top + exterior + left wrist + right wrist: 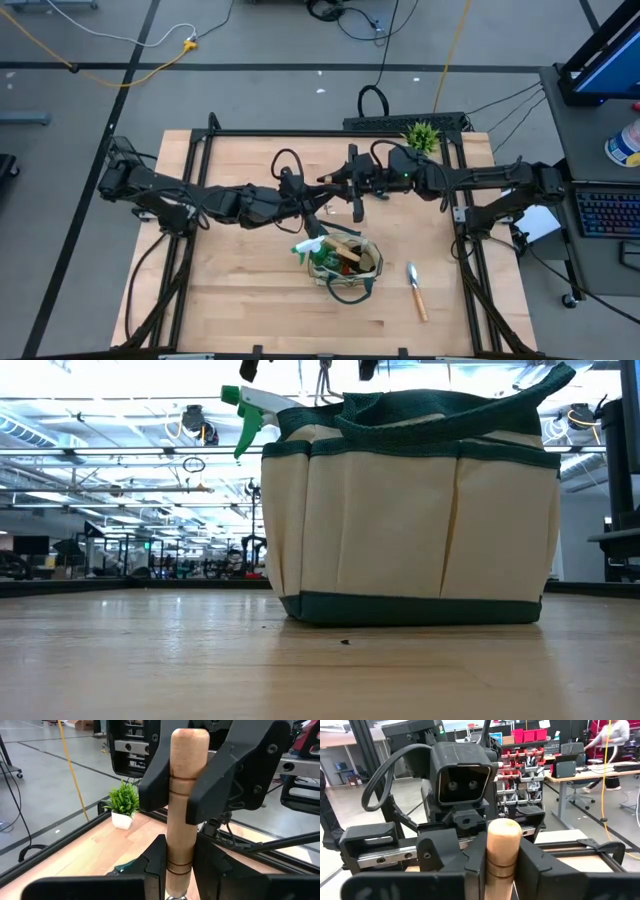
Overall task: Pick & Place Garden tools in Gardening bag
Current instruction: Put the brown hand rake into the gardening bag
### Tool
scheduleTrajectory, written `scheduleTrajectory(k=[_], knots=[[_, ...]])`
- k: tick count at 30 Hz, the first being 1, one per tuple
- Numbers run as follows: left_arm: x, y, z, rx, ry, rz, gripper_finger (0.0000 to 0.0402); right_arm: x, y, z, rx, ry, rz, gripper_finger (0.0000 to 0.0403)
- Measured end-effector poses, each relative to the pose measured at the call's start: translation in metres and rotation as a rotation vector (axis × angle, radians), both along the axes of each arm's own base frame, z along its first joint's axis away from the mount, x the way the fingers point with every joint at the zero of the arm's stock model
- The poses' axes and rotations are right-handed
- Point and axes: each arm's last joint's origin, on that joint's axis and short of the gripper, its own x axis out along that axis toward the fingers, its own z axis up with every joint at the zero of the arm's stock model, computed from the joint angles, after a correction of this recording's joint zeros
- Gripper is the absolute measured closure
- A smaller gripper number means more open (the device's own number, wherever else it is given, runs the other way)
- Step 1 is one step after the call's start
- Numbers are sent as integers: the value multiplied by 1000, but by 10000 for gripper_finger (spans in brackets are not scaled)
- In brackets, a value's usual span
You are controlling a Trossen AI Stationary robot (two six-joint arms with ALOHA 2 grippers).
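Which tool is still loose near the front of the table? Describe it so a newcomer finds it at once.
Find the gardening bag at the front middle of the wooden table. Just to its right, toward the right arm's side, a trowel lies flat on bare wood, apart from the bag. It is the only tool lying loose near the front: metal blade, wooden handle.

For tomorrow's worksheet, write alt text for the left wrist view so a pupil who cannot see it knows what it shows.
An upright wooden handle fills the centre, gripped low by the left tool and higher up by the right tool facing it. Behind, a small potted plant stands near the edge of the wooden table.
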Motion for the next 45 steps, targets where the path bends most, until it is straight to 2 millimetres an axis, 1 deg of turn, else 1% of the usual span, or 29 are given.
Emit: scheduleTrajectory(k=[7,11,12,14,19,22,25,29,32,35,38,42,45], knots=[[0,1,0,-9,-1,-12,336,0,-1,0,-1,0,-5,349],[0,1,0,17,9,-19,335,0,-1,0,-6,-1,-6,349],[0,1,0,23,10,-20,329,0,-1,0,-8,-2,-7,349],[1,1,0,23,10,-23,299,0,-1,0,-14,-2,-8,349],[0,0,-1,30,21,-33,193,-1,-2,1,-15,-4,-19,349],[-1,0,-4,37,58,-38,137,-1,-2,1,-17,-4,-24,349],[-5,-2,-8,31,120,-45,91,-1,-4,1,-16,-4,-32,349],[-19,-4,-10,31,241,-123,49,-1,-8,-3,-12,34,-58,349],[-30,-3,-7,-65,269,-140,28,-2,-11,-5,-7,69,-69,349],[-45,-1,0,-110,280,-133,14,-4,-12,-9,13,115,-63,349],[-60,-2,5,-118,318,-130,8,-8,-10,-12,48,176,11,349],[-80,-3,10,-113,354,-90,11,-17,-4,-15,122,270,131,349],[-93,-4,8,-116,364,-48,16,-24,3,-14,167,319,243,349]])
